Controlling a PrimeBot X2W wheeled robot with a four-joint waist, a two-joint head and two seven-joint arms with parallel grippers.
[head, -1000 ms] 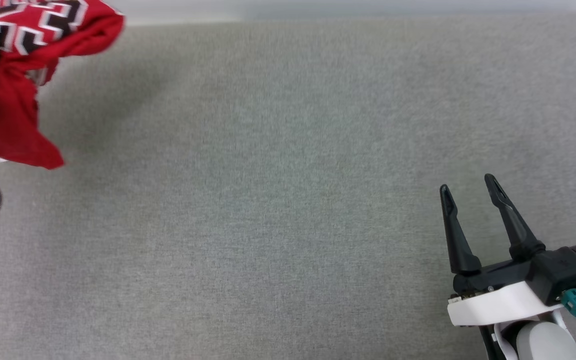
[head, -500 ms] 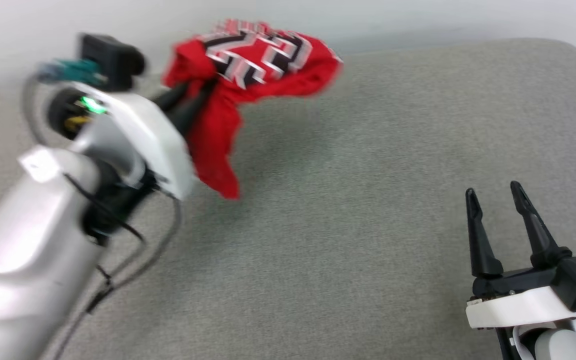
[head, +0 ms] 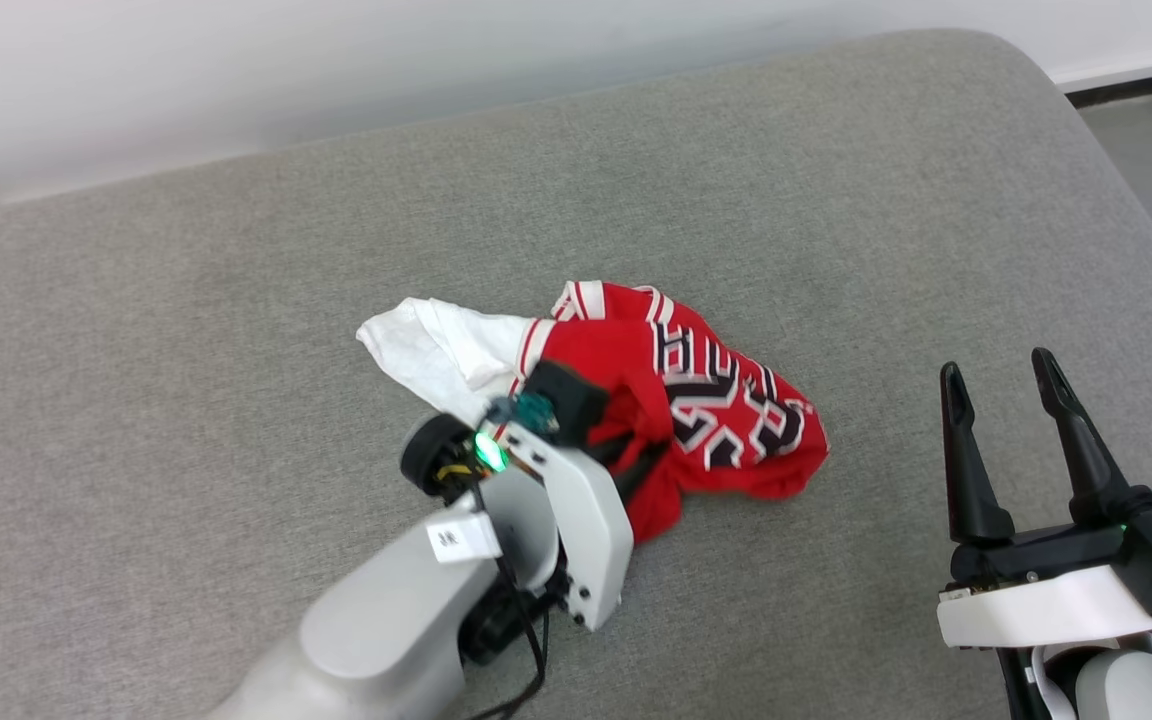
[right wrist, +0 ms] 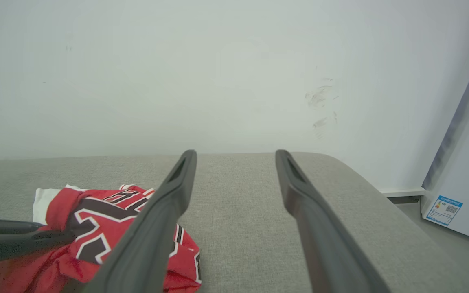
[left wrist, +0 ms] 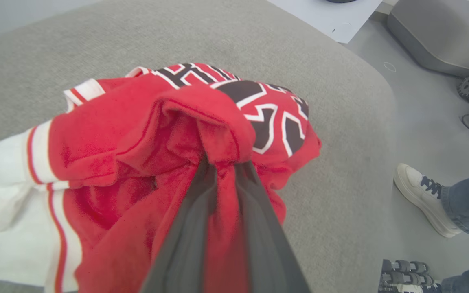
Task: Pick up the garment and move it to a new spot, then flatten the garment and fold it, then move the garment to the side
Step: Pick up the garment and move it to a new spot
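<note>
The garment [head: 736, 405], a red jersey with a white sleeve and black white-outlined lettering, lies crumpled in the middle of the grey cushion [head: 236, 300]. My left gripper [head: 639, 452] comes in from the lower left and is shut on a bunched red fold of it. In the left wrist view the two dark fingers of that gripper [left wrist: 222, 165] pinch the garment [left wrist: 116, 130] between them, with their tips buried in cloth. My right gripper [head: 1001, 365] stands open at the lower right, apart from the garment. In the right wrist view, the garment [right wrist: 96, 219] lies left of the spread right gripper [right wrist: 234, 156].
The cushion's rounded right edge [head: 1116, 200] drops to grey floor. A pale wall [right wrist: 218, 81] runs behind it. A person's white shoe [left wrist: 421, 199] and a jeans leg stand on the floor to the right. A white cabinet [right wrist: 462, 183] stands at the far right.
The head camera's view has shifted somewhat. The garment, hanging in the air from my left gripper earlier, now rests on the cushion, still gripped. My right gripper stays open.
</note>
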